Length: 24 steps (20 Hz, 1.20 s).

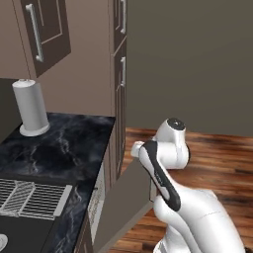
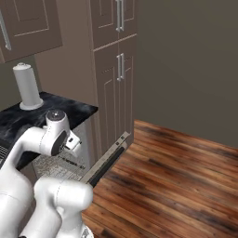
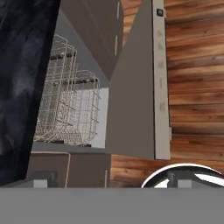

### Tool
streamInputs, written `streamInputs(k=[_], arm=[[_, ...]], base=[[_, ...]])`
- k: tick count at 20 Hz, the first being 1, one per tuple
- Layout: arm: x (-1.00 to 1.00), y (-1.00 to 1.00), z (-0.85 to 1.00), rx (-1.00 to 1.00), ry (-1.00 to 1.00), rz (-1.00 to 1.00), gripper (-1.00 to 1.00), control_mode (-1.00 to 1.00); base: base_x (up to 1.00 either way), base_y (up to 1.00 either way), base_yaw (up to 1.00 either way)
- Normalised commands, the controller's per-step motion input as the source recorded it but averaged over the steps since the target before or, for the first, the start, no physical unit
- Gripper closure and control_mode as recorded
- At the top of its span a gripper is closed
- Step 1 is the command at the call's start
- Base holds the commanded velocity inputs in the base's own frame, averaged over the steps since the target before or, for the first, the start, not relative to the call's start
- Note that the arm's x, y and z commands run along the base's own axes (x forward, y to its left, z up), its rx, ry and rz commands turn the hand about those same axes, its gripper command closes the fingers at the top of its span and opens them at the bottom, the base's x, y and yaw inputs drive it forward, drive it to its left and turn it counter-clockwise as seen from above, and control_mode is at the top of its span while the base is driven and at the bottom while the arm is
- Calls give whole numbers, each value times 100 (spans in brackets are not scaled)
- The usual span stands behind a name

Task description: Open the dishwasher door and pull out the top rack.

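Dishwasher door (image 3: 131, 109): you see it swung partly open, its grey-brown inner face toward you and its pale control edge along the right.
Top rack (image 3: 65, 109): you see light wire mesh inside the opening, left of the door.
Counter (image 3: 22, 78): dark marbled slab at your left edge.
Floor (image 3: 197, 87): wood planks right of the door.

The tool's (image 3: 111, 181) fingers barely clear the hand view's bottom — their gap unreadable; the arm hides part of the dishwasher door (image 1: 123, 202).
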Motion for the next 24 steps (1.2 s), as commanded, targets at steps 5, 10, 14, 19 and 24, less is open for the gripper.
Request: streamInputs(k=[5,10,14,19,24], arm=[[11,0,-23,0,19,-5,-100,-100],[18,1,-36,0,19,-2,-100,-100],[8,14,-36,0,11,0,-100,-100],[0,20,-23,0,0,0,-100,-100],[0,11,-22,0,0,0,-100,-100]], base=[[0,0,0],[0,0,0],[0,0,0],[0,0,0],[0,0,0]])
